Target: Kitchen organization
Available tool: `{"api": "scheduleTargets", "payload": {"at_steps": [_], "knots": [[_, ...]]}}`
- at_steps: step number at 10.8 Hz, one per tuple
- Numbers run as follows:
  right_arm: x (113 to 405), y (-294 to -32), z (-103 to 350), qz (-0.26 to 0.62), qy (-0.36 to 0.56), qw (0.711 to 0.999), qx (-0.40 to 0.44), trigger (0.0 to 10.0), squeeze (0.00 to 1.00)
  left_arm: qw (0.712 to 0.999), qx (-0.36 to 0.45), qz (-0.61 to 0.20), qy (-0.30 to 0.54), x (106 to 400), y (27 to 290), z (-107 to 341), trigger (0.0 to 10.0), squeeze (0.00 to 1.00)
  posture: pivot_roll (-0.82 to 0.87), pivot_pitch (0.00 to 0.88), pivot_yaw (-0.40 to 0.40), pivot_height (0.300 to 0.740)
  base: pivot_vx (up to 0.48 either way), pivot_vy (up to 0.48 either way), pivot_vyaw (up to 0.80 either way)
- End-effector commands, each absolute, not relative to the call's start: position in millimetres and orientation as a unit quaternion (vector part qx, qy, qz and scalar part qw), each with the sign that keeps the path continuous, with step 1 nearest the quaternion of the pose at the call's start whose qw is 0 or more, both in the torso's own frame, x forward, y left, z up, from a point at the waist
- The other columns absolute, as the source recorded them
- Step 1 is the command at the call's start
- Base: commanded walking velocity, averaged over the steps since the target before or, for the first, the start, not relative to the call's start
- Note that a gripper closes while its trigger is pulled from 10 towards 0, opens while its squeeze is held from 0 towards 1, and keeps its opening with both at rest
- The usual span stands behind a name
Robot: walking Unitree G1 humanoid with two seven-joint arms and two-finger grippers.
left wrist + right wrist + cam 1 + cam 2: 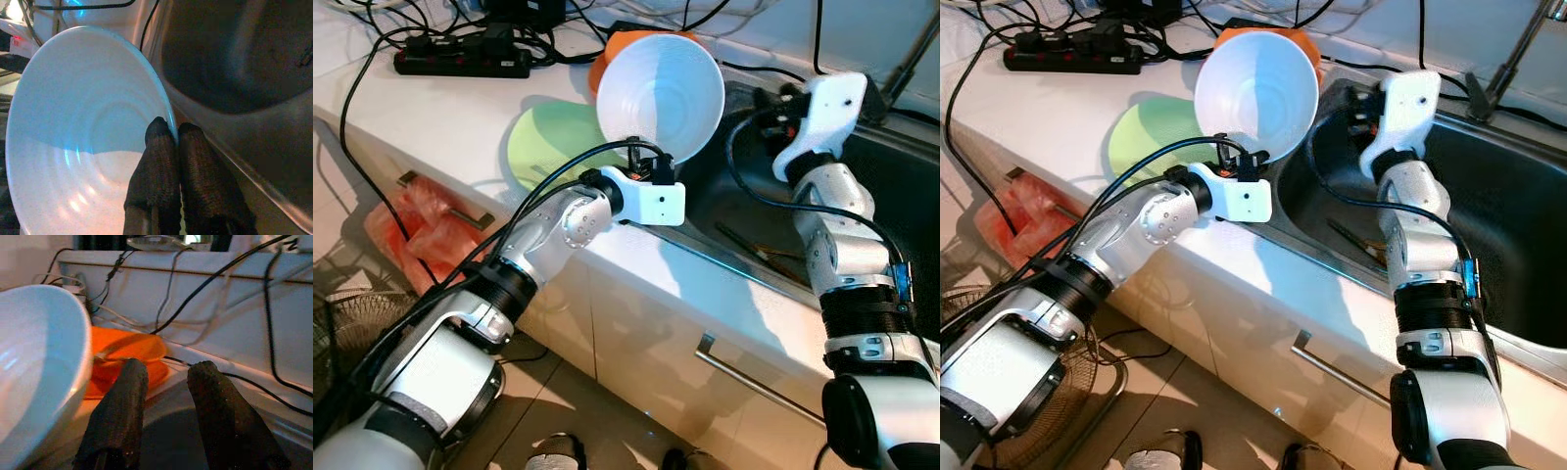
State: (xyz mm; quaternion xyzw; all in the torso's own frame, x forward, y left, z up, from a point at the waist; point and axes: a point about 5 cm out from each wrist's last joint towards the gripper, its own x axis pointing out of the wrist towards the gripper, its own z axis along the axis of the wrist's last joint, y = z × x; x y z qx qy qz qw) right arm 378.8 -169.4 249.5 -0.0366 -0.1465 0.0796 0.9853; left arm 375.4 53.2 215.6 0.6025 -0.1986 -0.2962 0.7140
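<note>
A large white bowl [661,93] is held tilted on edge above the counter, beside the sink's left rim. My left gripper [172,134] is shut on its lower rim, one finger inside and one outside. The bowl [83,132] fills much of the left wrist view. My right gripper [166,374] is open over the sink's back left corner, close to the bowl [34,362], and holds nothing. Something orange lies on the counter behind the white bowl. A green plate [553,142] lies flat on the counter under it.
The dark steel sink [891,186] holds thin utensils [759,250] on its bottom. A black power strip [460,61] and cables lie at the counter's back. Below are drawers with a handle [754,382], a red plastic bag [416,230] and a fan [342,323].
</note>
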Motion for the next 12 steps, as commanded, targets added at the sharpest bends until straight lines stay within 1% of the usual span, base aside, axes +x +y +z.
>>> {"api": "scheduleTargets", "payload": {"at_steps": [1,2,3,5,9,12], "knots": [[377,-168,249,0.088,-0.141,0.986,-0.025,10.0,0.0,0.706,0.608,-0.283,-0.226,377,46,230,10.0,0.0,0.04,0.116,0.007,0.74,0.0,0.0,0.0],[376,-166,251,0.1,-0.137,0.985,-0.008,10.0,0.0,0.7,0.617,-0.282,-0.224,377,47,228,10.0,0.0,0.04,0.117,0.006,0.74,0.0,0.0,0.0],[375,-160,251,0.124,-0.113,0.986,0.009,10.0,0.0,0.699,0.62,-0.281,-0.219,378,48,224,10.0,0.0,0.04,0.121,0.004,0.74,0.0,0.0,0.0],[374,-157,251,0.139,-0.101,0.985,0.024,10.0,0.0,0.699,0.62,-0.282,-0.219,378,47,224,10.0,0.0,0.04,0.122,0.002,0.74,0.0,0.0,0.0],[371,-145,247,0.17,-0.074,0.982,0.04,10.0,0.0,0.692,0.622,-0.285,-0.229,377,42,225,10.0,0.0,0.05,0.123,0.0,0.74,0.0,0.0,0.0],[371,-142,243,0.17,-0.059,0.983,0.047,10.0,0.0,0.683,0.625,-0.291,-0.241,374,35,226,10.0,0.0,0.05,0.12,-0.002,0.74,0.0,0.0,0.0]]}}
